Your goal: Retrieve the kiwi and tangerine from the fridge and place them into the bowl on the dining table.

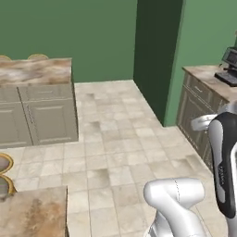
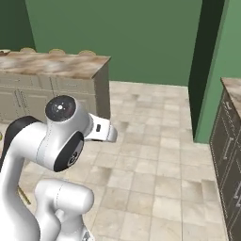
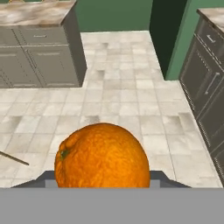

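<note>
The tangerine (image 3: 103, 155), a bright orange ball with a small green stem scar, sits close up in the hand view. My gripper (image 3: 107, 184) is shut on the tangerine, and its dark fingertips (image 3: 43, 180) show at either side of the fruit's base. The fruit hangs above the tiled floor. A marbled-top counter (image 1: 34, 70) (image 2: 56, 63) (image 3: 30, 12) with grey cabinet fronts stands ahead to the left; I cannot tell whether it is the dining table. The kiwi, the bowl and the fridge are out of view.
Tan stool backs (image 2: 56, 50) rise behind that counter. A second marbled top (image 1: 32, 213) with a stool (image 1: 3, 163) lies near left. Dark cabinets (image 1: 196, 109) (image 3: 205, 83) and a dark green wall corner (image 1: 155, 55) stand to the right. Tiled floor (image 1: 115, 139) lies open between.
</note>
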